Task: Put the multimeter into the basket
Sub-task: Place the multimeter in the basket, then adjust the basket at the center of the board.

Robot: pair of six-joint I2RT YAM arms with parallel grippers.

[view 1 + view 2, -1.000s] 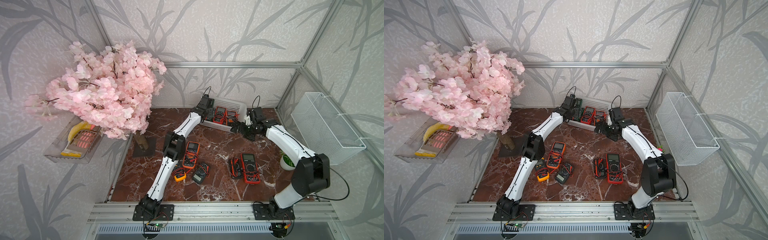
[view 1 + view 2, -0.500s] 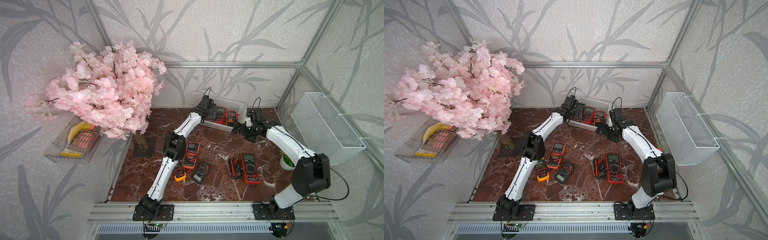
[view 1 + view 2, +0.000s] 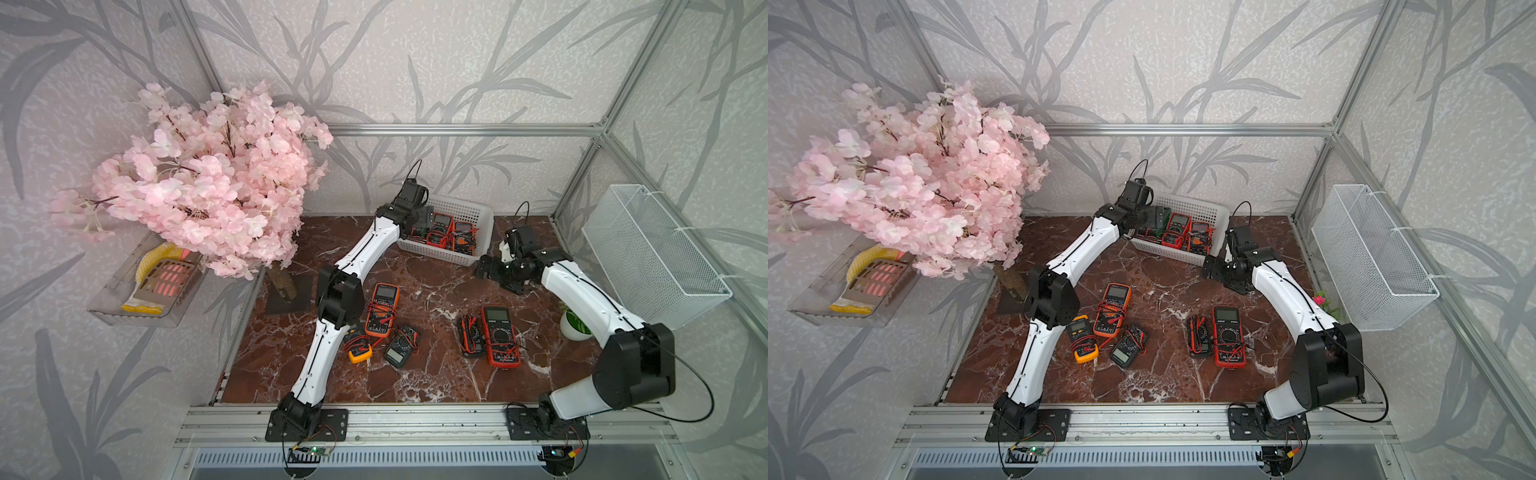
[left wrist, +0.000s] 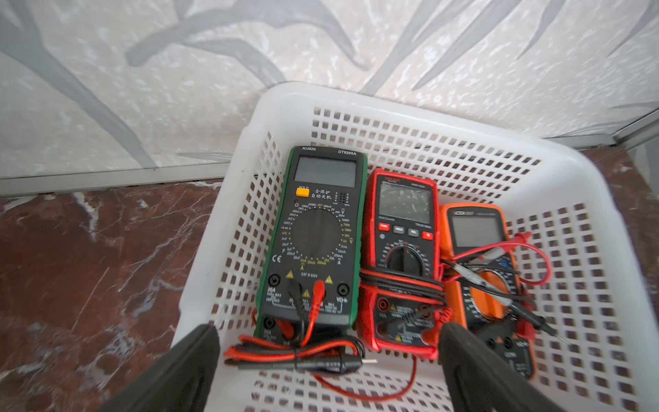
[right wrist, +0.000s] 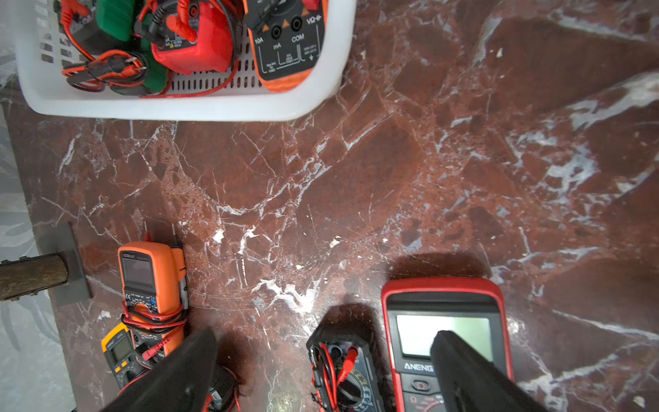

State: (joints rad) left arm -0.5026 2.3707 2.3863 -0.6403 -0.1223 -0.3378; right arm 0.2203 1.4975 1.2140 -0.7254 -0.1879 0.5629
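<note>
1. nearest the rail, five meters wait on the red-brown marble worktop (image 3: 436, 386), none shifted in the last second: a large orange multimeter (image 3: 382, 307), a small yellow multimeter (image 3: 360, 351), a small dark grey multimeter (image 3: 399, 351), a small black multimeter (image 3: 469, 336) and a large red multimeter (image 3: 500, 338), each with its leads wound round it.
2. further back, the right hand (image 5: 324, 335) hovers above bare worktop just beside the basket's near corner, its black fingers spread wide with nothing between them; it has moved a little to the front right, away from the basket.
3. at the back wall, the left hand (image 4: 328, 328) hangs over one end of the low white perforated plastic basket (image 4: 321, 96). over the last second its fingers have gone from part-closed to fully spread, and they now grip nothing.
4. the green-edged black multimeter (image 4: 317, 235) lies flat and face up on the basket floor, against the end wall and touching a red-cased multimeter (image 4: 403, 249); an orange-cased multimeter (image 4: 488, 271) sits beyond that. its red and black leads trail on the floor just beneath the open fingers.
5. the release appears to complete this placement: three meters in, five to go. the left arm likely needs to lift clear first, and the loose leads could snag a finger.
</note>
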